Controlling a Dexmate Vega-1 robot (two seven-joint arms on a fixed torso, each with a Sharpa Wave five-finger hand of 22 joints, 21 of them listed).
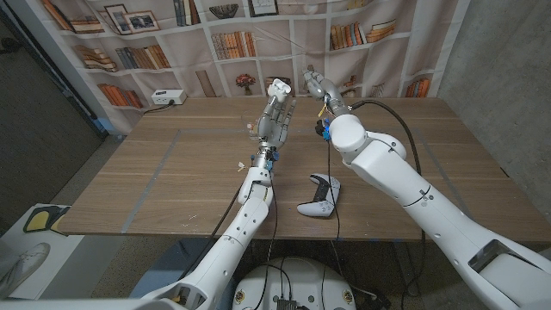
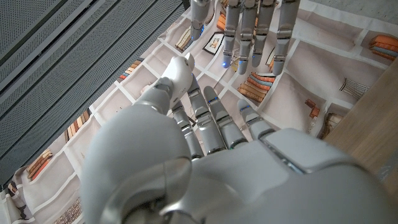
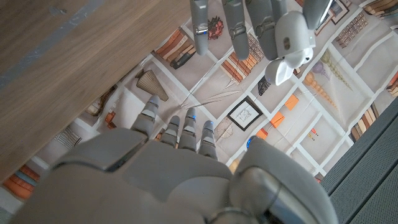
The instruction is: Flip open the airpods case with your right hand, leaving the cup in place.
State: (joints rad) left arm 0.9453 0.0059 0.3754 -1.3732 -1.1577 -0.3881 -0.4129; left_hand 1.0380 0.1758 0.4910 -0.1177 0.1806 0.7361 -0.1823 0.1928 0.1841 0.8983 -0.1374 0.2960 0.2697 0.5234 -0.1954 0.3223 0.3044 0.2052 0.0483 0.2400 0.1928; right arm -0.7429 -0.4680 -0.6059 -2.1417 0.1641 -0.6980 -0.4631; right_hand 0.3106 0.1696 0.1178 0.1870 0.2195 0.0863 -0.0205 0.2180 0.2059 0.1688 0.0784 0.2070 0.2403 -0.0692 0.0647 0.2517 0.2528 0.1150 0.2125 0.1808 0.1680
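Note:
Both hands are raised over the far middle of the wooden table (image 1: pixel 172 172), fingers pointing up toward the bookshelf backdrop. My left hand (image 1: pixel 275 114) has its fingers straight and apart, with a small white object in it; in the left wrist view the left hand (image 2: pixel 205 124) reaches toward the fingers of the right hand (image 2: pixel 255 31). My right hand (image 1: pixel 317 84) is just to its right and slightly farther back, fingers also extended and holding nothing. In the right wrist view the right hand (image 3: pixel 177 140) faces the left hand (image 3: pixel 261 31). A tiny white speck (image 1: pixel 239 166) lies by my left forearm, too small to identify.
A white and black game controller (image 1: pixel 320 196) lies on the table near the front edge, between the two arms. A white power strip (image 1: pixel 166 97) sits at the table's back left. The bookshelf backdrop (image 1: pixel 138 52) hangs behind the table.

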